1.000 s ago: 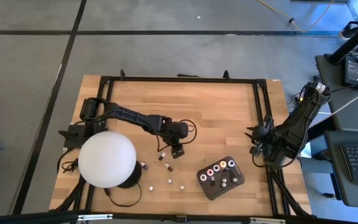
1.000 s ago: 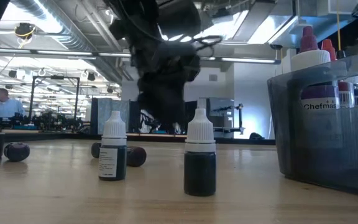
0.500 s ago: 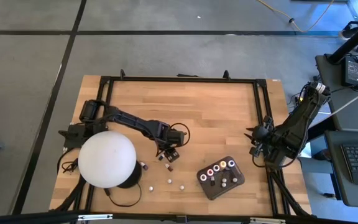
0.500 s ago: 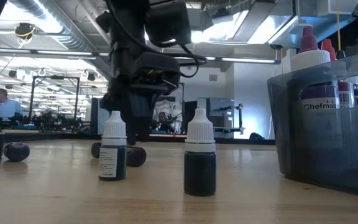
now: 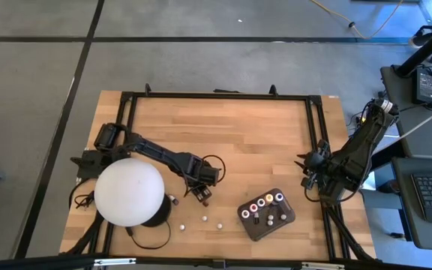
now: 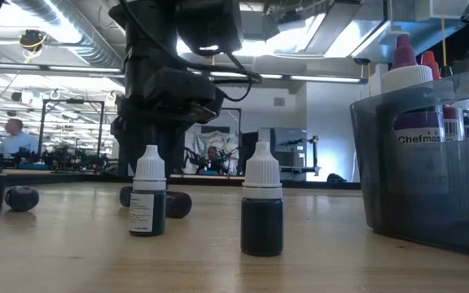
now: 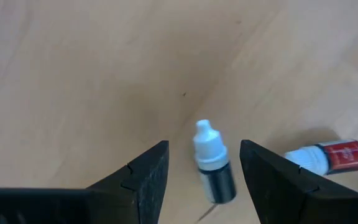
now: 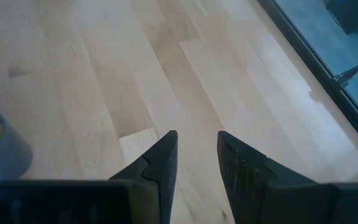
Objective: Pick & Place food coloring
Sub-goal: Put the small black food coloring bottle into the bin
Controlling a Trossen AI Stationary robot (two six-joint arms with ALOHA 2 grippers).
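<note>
The left pincer [image 7: 201, 174] hangs wide over a lying white-capped bottle [image 7: 213, 163] on the tabletop [image 7: 73, 74], fingers straddling it for pickup.

One camera looks straight down on the whole bench [image 5: 261, 135]. One sits low on it, looking across. Each wrist camera looks down closely. High and low views share the bottles [image 6: 262, 199].

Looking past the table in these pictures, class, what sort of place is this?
Probably a robotics lab or workshop: exposed ceiling ducts, more benches with equipment behind, and a framed wooden table on a concrete floor.
</note>
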